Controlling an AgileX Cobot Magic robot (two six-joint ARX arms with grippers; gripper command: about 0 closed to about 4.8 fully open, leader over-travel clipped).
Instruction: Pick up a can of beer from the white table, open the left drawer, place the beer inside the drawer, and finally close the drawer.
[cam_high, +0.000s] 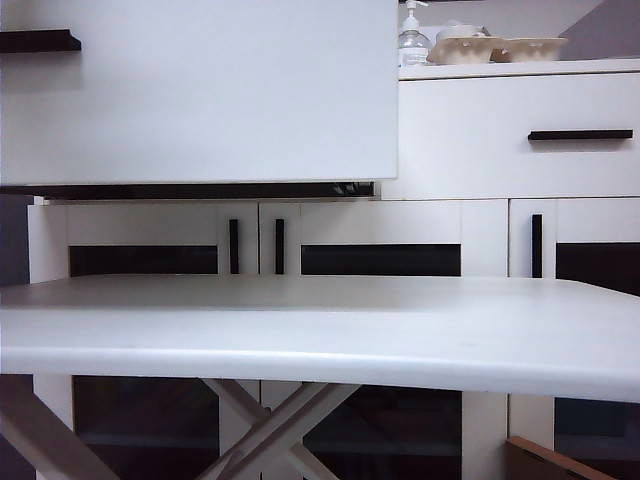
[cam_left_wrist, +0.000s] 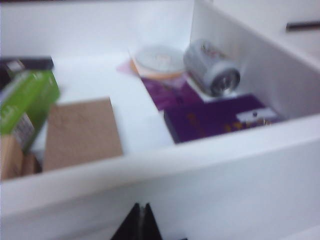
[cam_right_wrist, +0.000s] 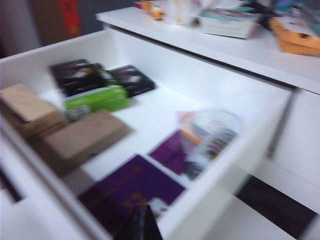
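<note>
Looking down my left wrist feed, I see the left end effector (cam_left_wrist: 141, 222) with its two dark fingers pressed together and nothing between them, poised just outside the front wall of the left drawer (cam_left_wrist: 165, 170), which stands pulled out. My right end effector (cam_right_wrist: 140, 222) is likewise pinched closed and empty, hovering over the front edge of the same drawer (cam_right_wrist: 220, 185). Inside, the can of beer (cam_left_wrist: 212, 67) lies on its side against the drawer's right wall, resting partly on a purple sheet (cam_left_wrist: 220, 117), beside a round white-and-orange lid (cam_left_wrist: 157, 61). On the right wrist feed the can (cam_right_wrist: 210, 145) is blurred but sits in that same right-hand part of the drawer. Further along the drawer floor I make out a flat brown cardboard box (cam_left_wrist: 82, 132), a green box (cam_left_wrist: 25, 105) and dark packets (cam_right_wrist: 80, 75) near the back wall. On the exterior view neither arm shows; the drawer front (cam_high: 200, 90) fills the upper left, above the white table (cam_high: 320, 335), and a clear pump bottle (cam_high: 413, 38) stands on top of the cabinet (cam_high: 470, 140) behind.
</note>
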